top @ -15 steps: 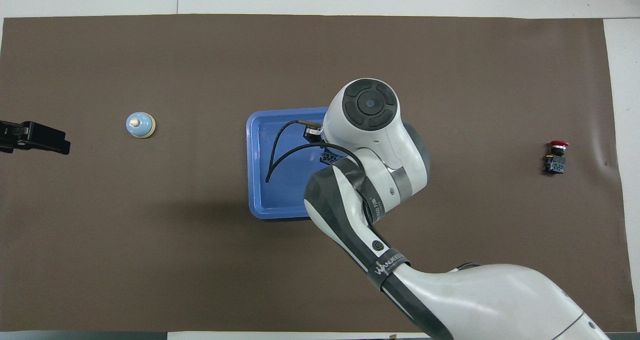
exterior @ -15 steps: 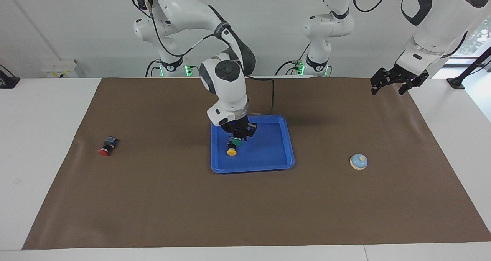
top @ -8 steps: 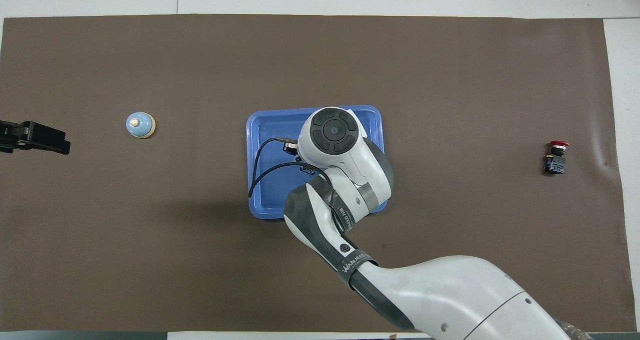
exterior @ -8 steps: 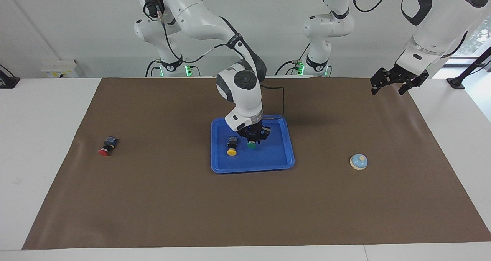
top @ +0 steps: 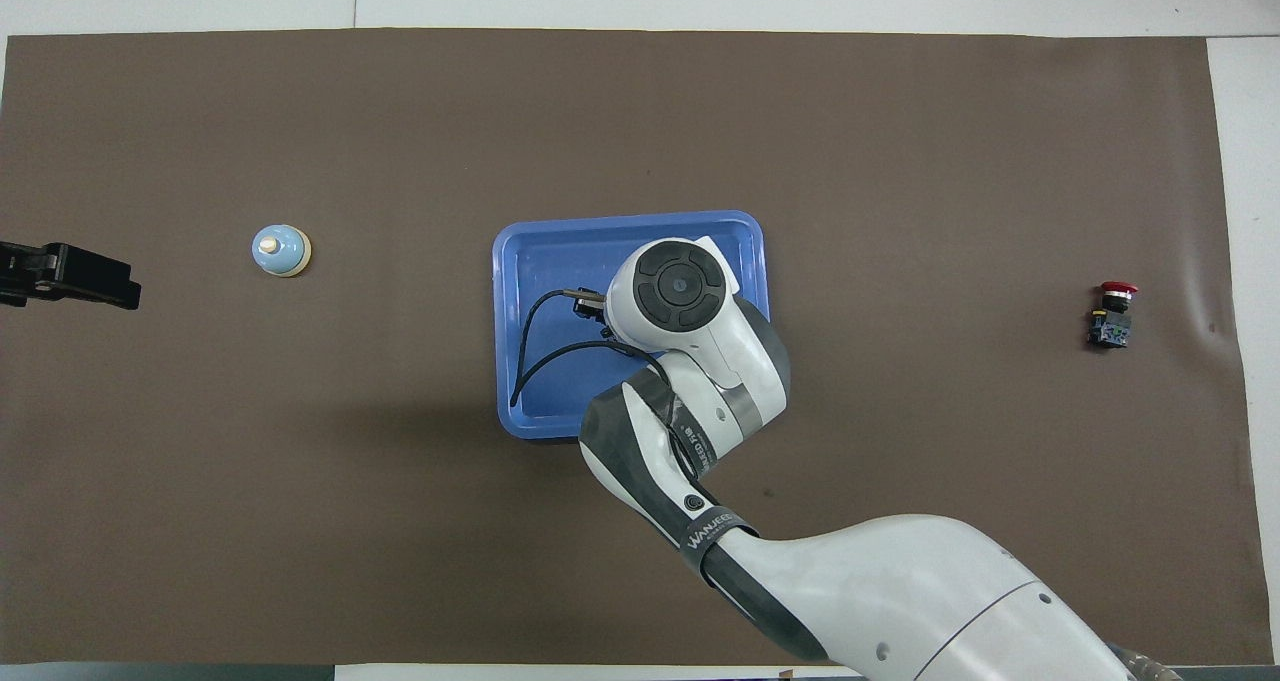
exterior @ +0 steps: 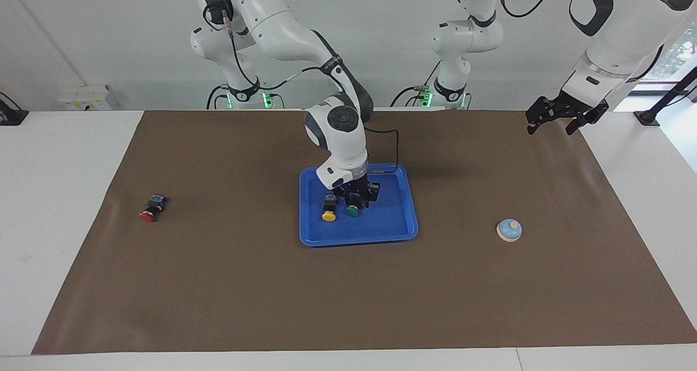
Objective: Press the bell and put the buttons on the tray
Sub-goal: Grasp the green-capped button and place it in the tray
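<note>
1. Brown matting (exterior: 218, 284) covers the white table (exterior: 54, 196); the red button (exterior: 151, 208) lies as before toward the right arm's end.
2. On the blue tray (exterior: 392, 226), the yellow button (exterior: 328, 210) has not moved; the green button (exterior: 352, 207) now rests beside it, having been carried there.
3. Right claw (exterior: 356, 199) has come down low over the green button; whether it is pinching or letting go I cannot tell.
4. Bell (exterior: 509, 230) sits unmoved toward the left arm's end.
5. Left claw (exterior: 561, 119) still waits spread above the mat's corner.
</note>
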Controlling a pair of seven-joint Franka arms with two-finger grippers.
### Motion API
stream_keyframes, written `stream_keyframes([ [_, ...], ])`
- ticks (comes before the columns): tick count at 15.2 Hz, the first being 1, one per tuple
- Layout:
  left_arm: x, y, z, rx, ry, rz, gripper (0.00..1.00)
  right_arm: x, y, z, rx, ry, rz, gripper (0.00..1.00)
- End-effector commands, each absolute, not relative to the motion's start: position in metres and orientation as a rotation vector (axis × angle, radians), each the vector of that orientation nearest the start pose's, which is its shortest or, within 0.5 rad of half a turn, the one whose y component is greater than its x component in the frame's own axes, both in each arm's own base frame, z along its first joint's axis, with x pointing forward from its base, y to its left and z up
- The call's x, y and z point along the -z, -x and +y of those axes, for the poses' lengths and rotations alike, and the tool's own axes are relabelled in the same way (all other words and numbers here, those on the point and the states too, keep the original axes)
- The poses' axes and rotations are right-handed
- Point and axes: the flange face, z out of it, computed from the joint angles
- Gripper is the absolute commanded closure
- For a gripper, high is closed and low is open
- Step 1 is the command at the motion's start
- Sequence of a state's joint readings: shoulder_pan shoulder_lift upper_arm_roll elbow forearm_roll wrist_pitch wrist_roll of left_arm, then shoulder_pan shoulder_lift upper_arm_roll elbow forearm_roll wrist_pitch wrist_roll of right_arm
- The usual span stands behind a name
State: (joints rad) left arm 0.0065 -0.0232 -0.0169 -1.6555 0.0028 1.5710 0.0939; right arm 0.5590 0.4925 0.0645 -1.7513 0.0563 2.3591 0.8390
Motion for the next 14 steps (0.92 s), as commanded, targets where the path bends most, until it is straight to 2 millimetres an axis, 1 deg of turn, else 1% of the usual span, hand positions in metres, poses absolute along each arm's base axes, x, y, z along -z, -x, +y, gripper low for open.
stream_keyframes([
  [1,-0.602,-0.542,-0.003,-0.104,3.126,0.166,0.0,-0.311,-0.544,0.389,0.054,2.971,0.462,0.0],
  [2,-0.602,-0.542,-0.003,-0.104,3.126,0.166,0.0,-0.32,-0.547,0.391,0.045,2.97,0.488,0.0],
  [3,-0.601,-0.542,-0.003,-0.106,3.126,0.166,0.0,-0.334,-0.55,0.397,0.025,2.978,0.495,0.0],
  [4,-0.602,-0.542,-0.003,-0.102,3.126,0.166,0.0,-0.346,-0.554,0.398,0.001,2.989,0.505,0.0],
  [6,-0.602,-0.542,-0.003,-0.104,3.127,0.166,0.0,-0.375,-0.572,0.381,-0.023,2.997,0.556,0.0],
  [7,-0.601,-0.542,-0.003,-0.106,3.126,0.166,0.0,-0.391,-0.584,0.356,-0.032,3.002,0.606,0.0],
  [8,-0.601,-0.542,-0.003,-0.106,3.126,0.166,0.0,-0.408,-0.59,0.336,-0.024,3.0,0.637,0.0],
  [9,-0.601,-0.542,-0.003,-0.106,3.126,0.166,0.0,-0.419,-0.596,0.313,-0.028,3.006,0.661,0.0],
  [10,-0.601,-0.542,-0.003,-0.106,3.126,0.166,0.0,-0.431,-0.603,0.284,-0.039,3.02,0.663,0.0],
  [11,-0.601,-0.542,-0.003,-0.106,3.127,0.166,0.0,-0.438,-0.609,0.258,-0.056,3.035,0.65,0.0],
  [12,-0.602,-0.542,-0.003,-0.104,3.126,0.166,0.0,-0.445,-0.615,0.226,-0.068,3.053,0.635,0.0],
  [13,-0.602,-0.542,-0.003,-0.102,3.126,0.166,0.0,-0.449,-0.622,0.191,-0.08,3.074,0.637,0.0],
  [14,-0.602,-0.542,-0.003,-0.104,3.126,0.166,0.0,-0.451,-0.626,0.16,-0.097,3.103,0.632,0.0],
])
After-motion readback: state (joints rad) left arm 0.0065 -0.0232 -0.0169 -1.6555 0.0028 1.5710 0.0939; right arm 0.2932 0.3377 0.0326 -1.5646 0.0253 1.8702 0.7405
